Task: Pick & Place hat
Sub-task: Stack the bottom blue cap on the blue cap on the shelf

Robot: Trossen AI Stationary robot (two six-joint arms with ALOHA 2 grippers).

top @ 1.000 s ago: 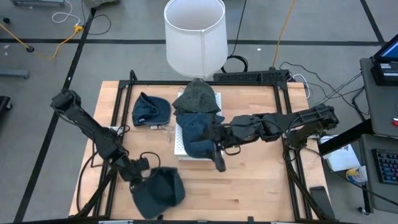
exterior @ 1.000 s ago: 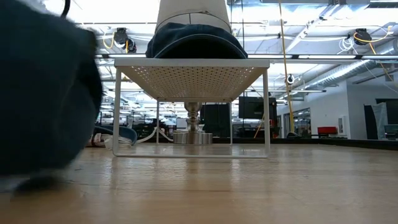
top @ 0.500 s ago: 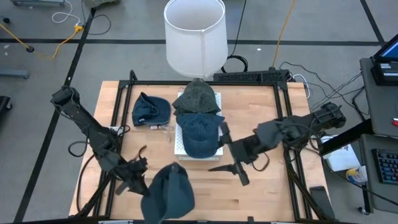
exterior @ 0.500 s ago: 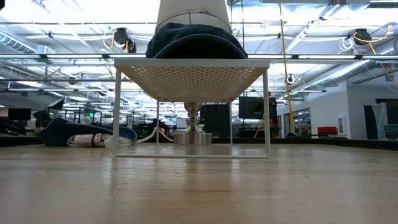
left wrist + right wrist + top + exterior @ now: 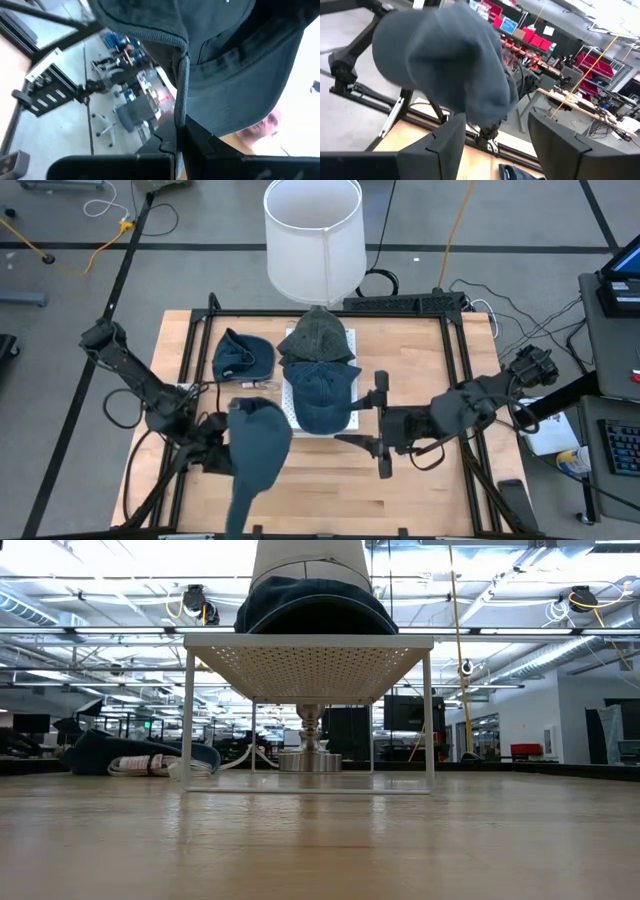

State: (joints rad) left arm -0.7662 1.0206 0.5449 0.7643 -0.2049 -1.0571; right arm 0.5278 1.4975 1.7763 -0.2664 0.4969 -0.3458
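Blue hat (image 5: 256,442) hangs clamped in my left claw (image 5: 222,448), lifted off the table (image 5: 420,490) — the rack (image 5: 290,415) just beyond it. My right claw (image 5: 381,425) hovers beside the rack, fingers apart.

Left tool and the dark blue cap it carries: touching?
Touching. The left wrist view shows the left tool pinching the dark blue cap at its edge.

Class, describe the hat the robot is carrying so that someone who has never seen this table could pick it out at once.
Start at the white wire rack in the middle of the wooden table, below the white lampshade. Left of it, the left gripper holds a dark blue cap in the air. The other three caps lie on the rack or table.
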